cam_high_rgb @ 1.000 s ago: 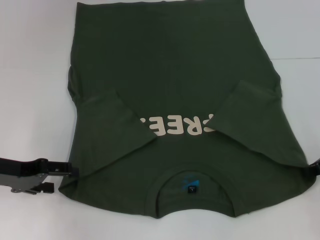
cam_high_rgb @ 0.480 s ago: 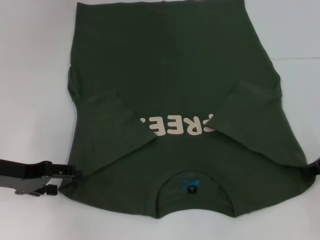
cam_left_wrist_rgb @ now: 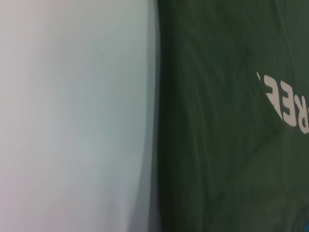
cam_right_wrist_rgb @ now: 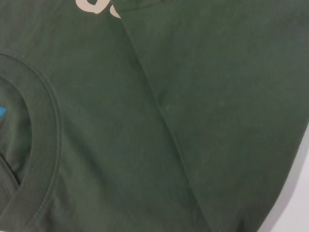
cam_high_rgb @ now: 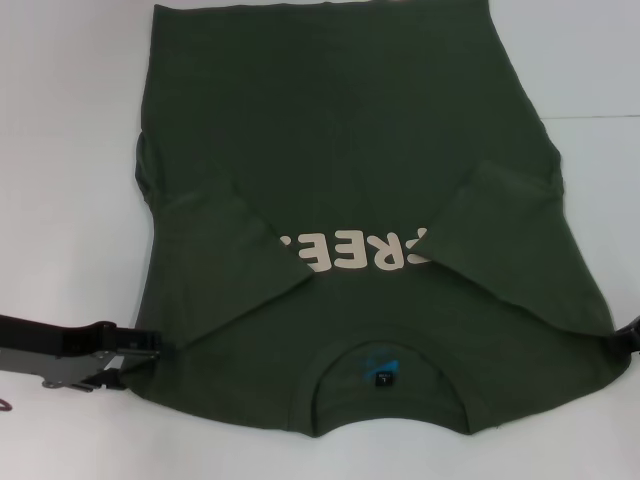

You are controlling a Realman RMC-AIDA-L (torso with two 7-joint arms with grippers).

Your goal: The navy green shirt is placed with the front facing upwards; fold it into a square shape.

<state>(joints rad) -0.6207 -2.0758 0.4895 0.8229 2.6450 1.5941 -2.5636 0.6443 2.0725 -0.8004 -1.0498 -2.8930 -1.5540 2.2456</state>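
Left claw (cam_high_rgb: pixel 128 358) sits at the near left shoulder of the navy green shirt (cam_high_rgb: pixel 340 150), which lies collar-near, sleeves folded in, on the table (cam_high_rgb: pixel 60 150); the shirt's length runs away. I cannot tell its grip.

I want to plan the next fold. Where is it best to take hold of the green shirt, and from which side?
Probably at the two shoulder corners beside the collar, each from its own outer side. The green shirt lies flat, both sleeves already folded inward, so those near corners are free edges. The left gripper is at the left corner, the right gripper at the right one.
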